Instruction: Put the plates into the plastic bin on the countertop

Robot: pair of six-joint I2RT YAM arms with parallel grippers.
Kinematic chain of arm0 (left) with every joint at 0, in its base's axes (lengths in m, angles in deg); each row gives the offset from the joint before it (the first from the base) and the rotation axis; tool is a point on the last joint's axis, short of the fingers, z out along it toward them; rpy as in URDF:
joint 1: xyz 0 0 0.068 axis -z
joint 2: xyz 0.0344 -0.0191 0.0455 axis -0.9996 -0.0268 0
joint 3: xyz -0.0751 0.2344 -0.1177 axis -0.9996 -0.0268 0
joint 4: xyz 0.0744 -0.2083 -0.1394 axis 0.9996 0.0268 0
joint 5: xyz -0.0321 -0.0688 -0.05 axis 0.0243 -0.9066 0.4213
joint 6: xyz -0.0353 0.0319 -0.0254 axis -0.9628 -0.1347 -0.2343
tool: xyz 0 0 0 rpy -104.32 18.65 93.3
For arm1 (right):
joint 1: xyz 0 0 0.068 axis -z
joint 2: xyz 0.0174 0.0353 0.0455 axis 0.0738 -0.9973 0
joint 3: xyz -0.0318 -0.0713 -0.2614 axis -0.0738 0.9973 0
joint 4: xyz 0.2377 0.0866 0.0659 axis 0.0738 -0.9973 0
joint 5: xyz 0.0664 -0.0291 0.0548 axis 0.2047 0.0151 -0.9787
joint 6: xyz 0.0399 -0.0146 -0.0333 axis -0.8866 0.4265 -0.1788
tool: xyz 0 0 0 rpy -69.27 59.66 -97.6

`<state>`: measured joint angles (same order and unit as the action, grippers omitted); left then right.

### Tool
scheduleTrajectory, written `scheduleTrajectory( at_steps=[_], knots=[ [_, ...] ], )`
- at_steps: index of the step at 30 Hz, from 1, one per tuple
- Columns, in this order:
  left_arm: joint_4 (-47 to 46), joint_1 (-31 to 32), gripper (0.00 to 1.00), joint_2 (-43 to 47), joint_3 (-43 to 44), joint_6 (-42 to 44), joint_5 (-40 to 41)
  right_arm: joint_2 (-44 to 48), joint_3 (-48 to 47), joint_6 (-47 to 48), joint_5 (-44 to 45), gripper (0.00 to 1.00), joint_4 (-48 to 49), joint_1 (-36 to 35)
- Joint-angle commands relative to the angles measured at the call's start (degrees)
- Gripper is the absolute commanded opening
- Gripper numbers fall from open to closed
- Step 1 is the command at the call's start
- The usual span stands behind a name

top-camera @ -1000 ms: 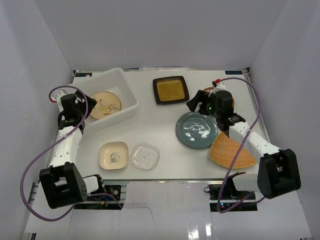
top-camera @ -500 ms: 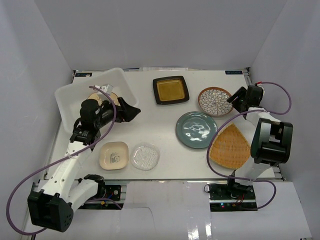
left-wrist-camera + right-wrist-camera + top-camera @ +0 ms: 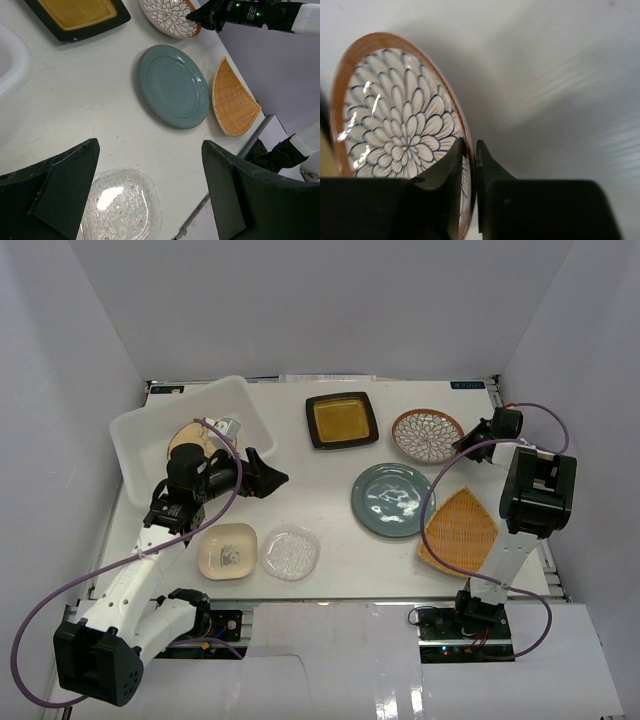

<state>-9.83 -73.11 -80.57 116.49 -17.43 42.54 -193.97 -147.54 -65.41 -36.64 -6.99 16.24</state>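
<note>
Currently right gripper (image 3: 470, 150) pinches the rim of the petal-patterned plate (image 3: 427, 435) at upper right, while left gripper (image 3: 268, 476) hangs spread wide beside the plastic bin (image 3: 135, 440) at upper left, tan floral plate (image 3: 185, 440) inside.

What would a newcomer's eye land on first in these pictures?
The right gripper pinching the rim of the petal-patterned plate at the far right, its pattern filling the right wrist view. Next, the left gripper hanging open beside the white bin at far left, which holds one tan floral plate.
</note>
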Motion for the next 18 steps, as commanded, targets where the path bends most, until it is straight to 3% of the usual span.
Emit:
scheduleTrajectory(
  at_steps=[1, 4, 8, 12, 18],
  knots=[
    [0.2, 0.2, 0.93, 0.7, 0.0, 1.2, -1.4, -1.1, -1.9, -2.3, -2.9, 0.08, 1.5, 0.3],
    [0.4, 0.3, 0.94, -0.6, 0.2, 1.0, -1.3, 3.8, 1.3, -5.3, -2.2, 0.08, 6.1, 1.3],
    [0.1, 0.3, 0.96, -4.5, 3.3, -2.7, -3.8, 17.2, 6.2, -6.4, -2.1, 0.08, 12.4, 1.7],
    [-0.8, 2.3, 0.96, -9.1, 8.1, -6.3, -4.8, 28.3, 12.7, -9.2, -9.4, 0.08, 17.6, 0.5],
    [-0.7, 9.9, 0.97, -17.4, 13.1, -9.1, -0.8, 38.8, 22.4, -8.2, -15.2, 0.08, 19.7, -10.2]
  ],
)
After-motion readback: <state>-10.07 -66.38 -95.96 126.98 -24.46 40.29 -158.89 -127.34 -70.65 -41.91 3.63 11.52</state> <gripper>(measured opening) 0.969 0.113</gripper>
